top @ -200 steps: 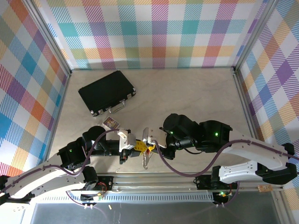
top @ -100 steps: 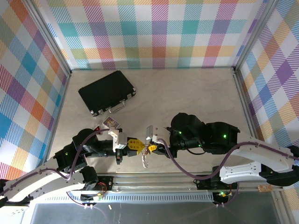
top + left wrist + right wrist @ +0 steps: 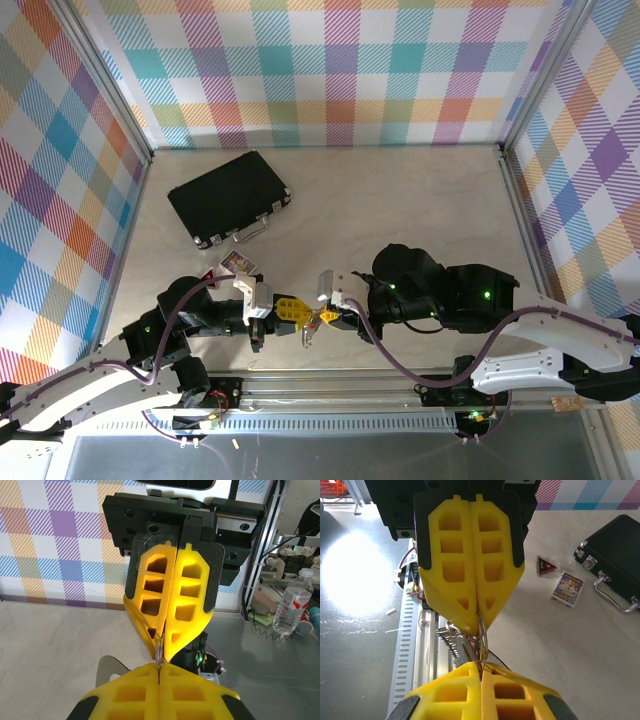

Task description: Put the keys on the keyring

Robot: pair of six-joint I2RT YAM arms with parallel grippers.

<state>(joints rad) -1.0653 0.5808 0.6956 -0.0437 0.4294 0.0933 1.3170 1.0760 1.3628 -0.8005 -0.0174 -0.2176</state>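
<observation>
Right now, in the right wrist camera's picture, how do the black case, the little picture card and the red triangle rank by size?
1. black case, clearly largest, though cut off by the picture's edge.
2. picture card.
3. red triangle, clearly smaller than the card.

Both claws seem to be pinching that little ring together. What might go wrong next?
The thin keyring is pinched only at the tips of the left gripper and right gripper; it may slip or twist out. With both shut on it, neither is free for the red key.
</observation>
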